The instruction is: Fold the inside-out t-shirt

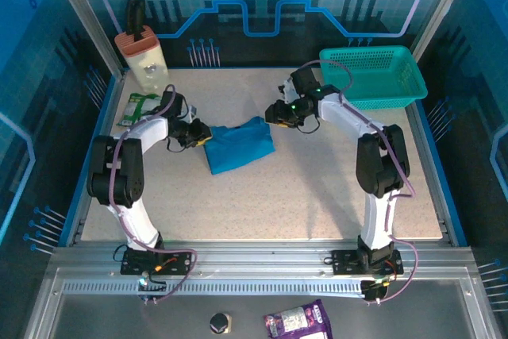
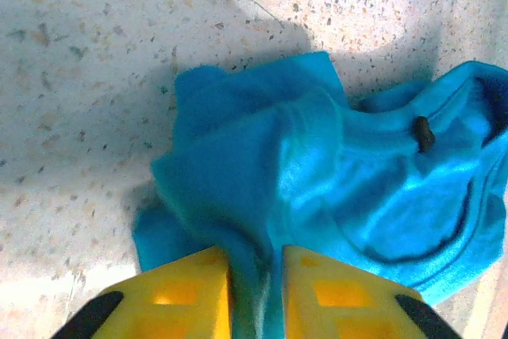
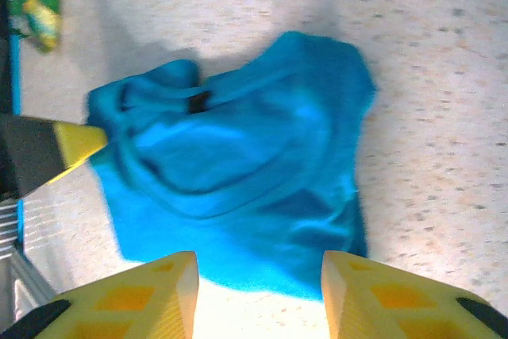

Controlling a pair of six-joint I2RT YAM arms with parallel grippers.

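The inside-out t-shirt point(image 1: 238, 147) lies roughly folded at the middle of your table point(image 1: 278, 196), between both arms. Your left gripper point(image 2: 255, 256) is partly open over a fold at the shirt's left edge. Your right gripper point(image 3: 259, 263) stands released, with the shirt's right edge showing between its fingers. A teal basket point(image 1: 381, 89) sits far right, a white jug point(image 1: 147, 61) and a green packet point(image 1: 136, 109) far left, all well apart from the cloth. The surface is speckled stone, and blue panels wall the cell.
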